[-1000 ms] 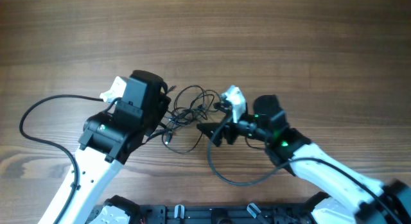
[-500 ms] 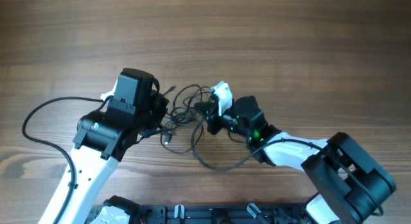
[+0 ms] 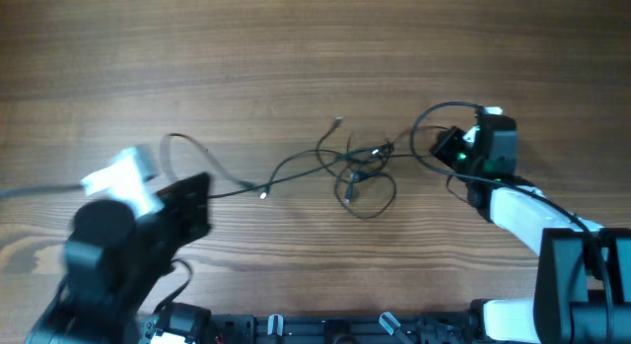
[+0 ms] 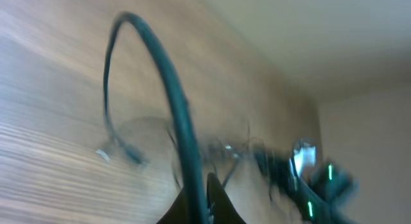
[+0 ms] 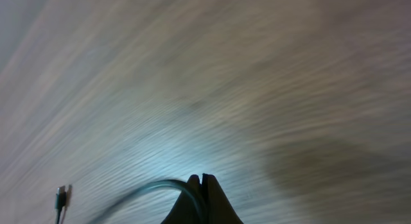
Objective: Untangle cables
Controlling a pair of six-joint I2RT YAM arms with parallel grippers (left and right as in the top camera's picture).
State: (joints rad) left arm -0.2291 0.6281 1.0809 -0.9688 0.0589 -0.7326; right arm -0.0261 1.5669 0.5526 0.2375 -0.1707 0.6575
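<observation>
The cables (image 3: 360,172) lie as a loose dark tangle in the middle of the wooden table, with strands stretched out to both sides. One strand (image 3: 232,191) runs left to my left arm (image 3: 128,236), which is blurred at the lower left. In the left wrist view, my left gripper (image 4: 204,182) is shut on a cable (image 4: 173,102) that arcs up and over from its jaws. On the right, my right gripper (image 3: 441,147) is shut on another strand (image 3: 444,107) that loops above it. The right wrist view shows that gripper (image 5: 202,179) pinching the cable (image 5: 154,187). A small plug end (image 5: 60,198) lies at that view's lower left.
Bare wooden tabletop (image 3: 315,48) surrounds the tangle. A small light plug tip (image 3: 264,194) lies on the left strand. The arms' black base rail (image 3: 325,329) runs along the front edge.
The arms have pulled apart: left arm swung down-left, right arm moved right. The right gripper has shut on a strand. The tight knot has stretched into a looser, wider tangle.
</observation>
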